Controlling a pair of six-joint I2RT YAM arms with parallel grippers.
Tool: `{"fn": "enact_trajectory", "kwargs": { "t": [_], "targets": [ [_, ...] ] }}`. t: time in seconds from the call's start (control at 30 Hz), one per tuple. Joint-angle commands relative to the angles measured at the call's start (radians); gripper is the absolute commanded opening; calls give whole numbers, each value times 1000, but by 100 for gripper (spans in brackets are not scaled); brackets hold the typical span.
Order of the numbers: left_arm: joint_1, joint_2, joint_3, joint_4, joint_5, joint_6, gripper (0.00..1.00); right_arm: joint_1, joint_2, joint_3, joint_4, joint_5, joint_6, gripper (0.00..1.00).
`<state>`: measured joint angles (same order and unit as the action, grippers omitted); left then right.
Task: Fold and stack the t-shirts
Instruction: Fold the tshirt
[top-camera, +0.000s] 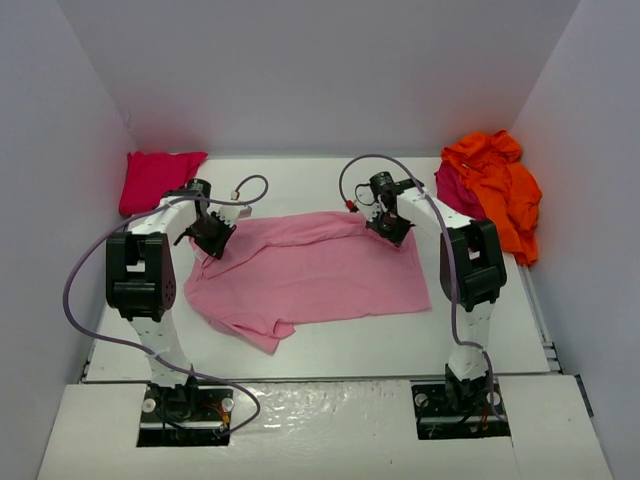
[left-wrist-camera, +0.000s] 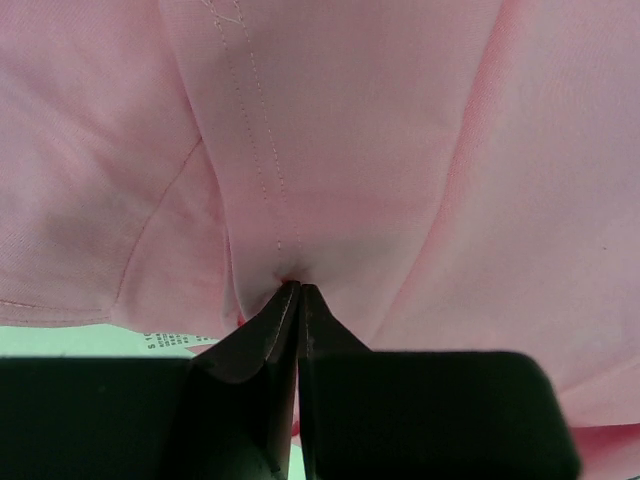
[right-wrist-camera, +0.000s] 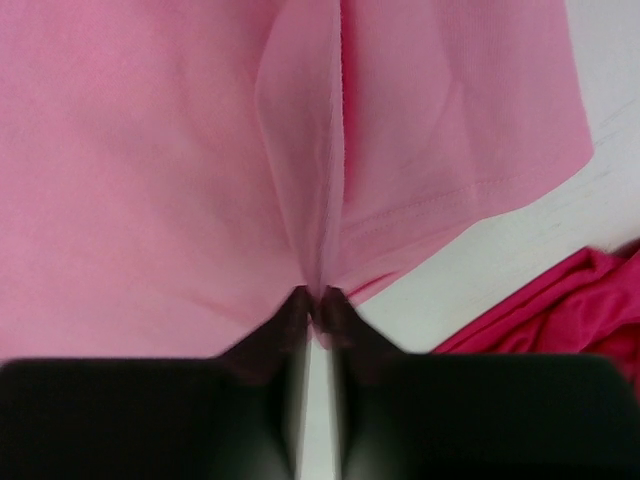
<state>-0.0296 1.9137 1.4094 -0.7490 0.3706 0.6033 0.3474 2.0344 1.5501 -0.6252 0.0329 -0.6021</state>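
Pink cotton covers the middle of your table (top-camera: 330, 345): the light pink t-shirt (top-camera: 310, 275) lies spread out, pinched at both ends of its far edge. Your left gripper (left-wrist-camera: 298, 292) is clamped tight on a fold beside a stitched seam. Your right gripper (right-wrist-camera: 318, 295) nips a ridge just inside the hem. Bare table runs along the near edge. The red t-shirt (top-camera: 155, 180) sits far left, and the orange t-shirt (top-camera: 500, 190) and crimson t-shirt (top-camera: 450, 188) are heaped far right.
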Motion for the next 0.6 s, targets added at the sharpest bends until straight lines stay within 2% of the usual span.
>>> {"fn": "enact_trajectory", "kwargs": {
  "t": [0.0,0.43,0.57],
  "targets": [
    [5,-45,19,19,-5,19,0,10,-20,-13,-33,5,-10,0],
    [23,-109,-39,5,-43,77,0,12,-92,-30,-41,101,-60,0],
    [71,-138,-43,-18,-48,100,0,10,-91,-48,-43,129,-73,0]
  ]
}}
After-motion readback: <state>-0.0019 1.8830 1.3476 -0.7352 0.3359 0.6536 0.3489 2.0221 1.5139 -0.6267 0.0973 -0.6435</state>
